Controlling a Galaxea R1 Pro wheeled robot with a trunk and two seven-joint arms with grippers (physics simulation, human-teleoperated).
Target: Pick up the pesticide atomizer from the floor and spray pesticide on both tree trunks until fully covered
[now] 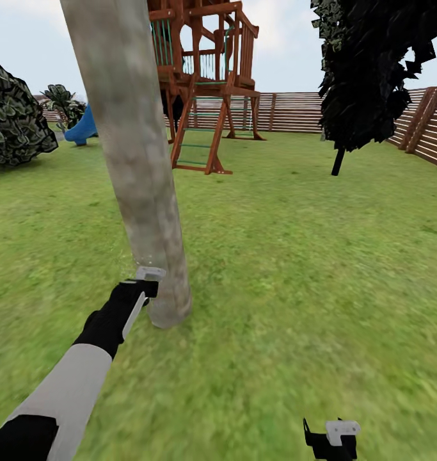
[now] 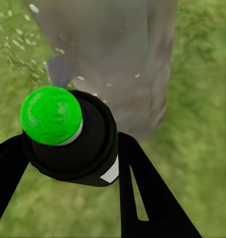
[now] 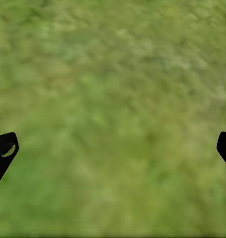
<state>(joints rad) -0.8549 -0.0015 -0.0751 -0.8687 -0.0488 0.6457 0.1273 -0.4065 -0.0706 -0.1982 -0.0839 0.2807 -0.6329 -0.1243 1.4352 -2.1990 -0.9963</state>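
Note:
One tree's pale mottled trunk [image 1: 138,173] rises from the grass floor [image 1: 295,269] just ahead and leans a little. My left gripper [image 1: 143,289] is held against the trunk's base, shut on the pesticide atomizer [image 2: 78,148], a black round body with a bright green cap [image 2: 50,115]. The atomizer points at the trunk [image 2: 117,59] from close range, and small white specks dot the bark. My right gripper [image 3: 113,148] hangs open over bare grass, low at the right, with nothing between its fingers. The second tree is out of view.
A red-brown wooden play tower [image 1: 208,83] stands behind the trunk, with a blue slide [image 1: 82,127] to its left. A dark bush [image 1: 13,115] is at far left and a near-black cypress [image 1: 365,70] at right. The slatted fence [image 1: 308,112] closes off the lawn.

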